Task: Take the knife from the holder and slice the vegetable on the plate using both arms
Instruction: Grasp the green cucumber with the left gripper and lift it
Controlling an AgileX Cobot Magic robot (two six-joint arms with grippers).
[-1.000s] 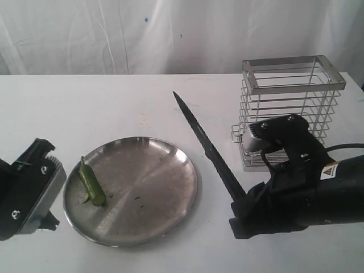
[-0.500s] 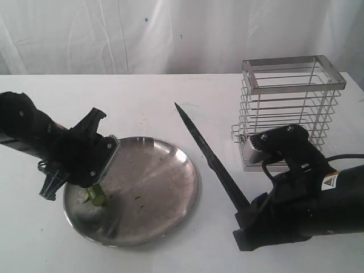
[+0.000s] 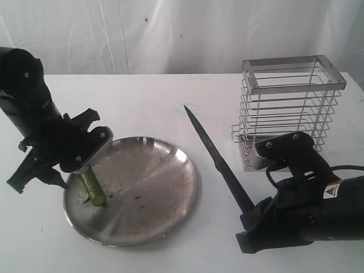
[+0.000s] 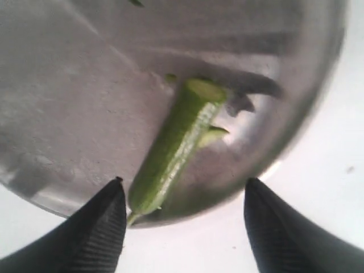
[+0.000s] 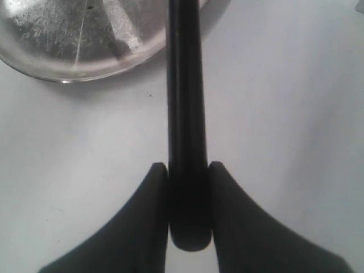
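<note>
The pod (image 4: 176,142) lies flat near the rim of the plate (image 3: 153,187), on the left arm's side. Its thin stem end points at the rim and its blunt, flat-cut end points toward the plate's middle. It is a slim, ridged green cylinder with a small green scrap beside it. The left gripper (image 4: 183,185) hangs over the stem end with its jaws spread wide and nothing in them. The pod sits between the ribbed black fingers (image 4: 96,227), closer to one of them. Whether that finger touches the stem I cannot tell, as the wrist view is soft there.

The plate is shallow, shiny steel, scuffed and reflective, so the pod may skid on it. The knife (image 3: 219,162) is already out of the holder (image 3: 290,108). The right gripper (image 5: 187,168) is clenched on its smooth black handle, and the dark, narrow blade slants up over the table (image 3: 142,102), its tip beside the plate and well apart from the pod.

The step in hand looks like pinning the pod. Next, I judge, the left jaws need to close on the stem end. Then the right arm must swing the blade across the plate and press it down at the cut end, clear of the left fingers. The holder, a tall open basket of silvery wire, stands empty behind the right arm.
</note>
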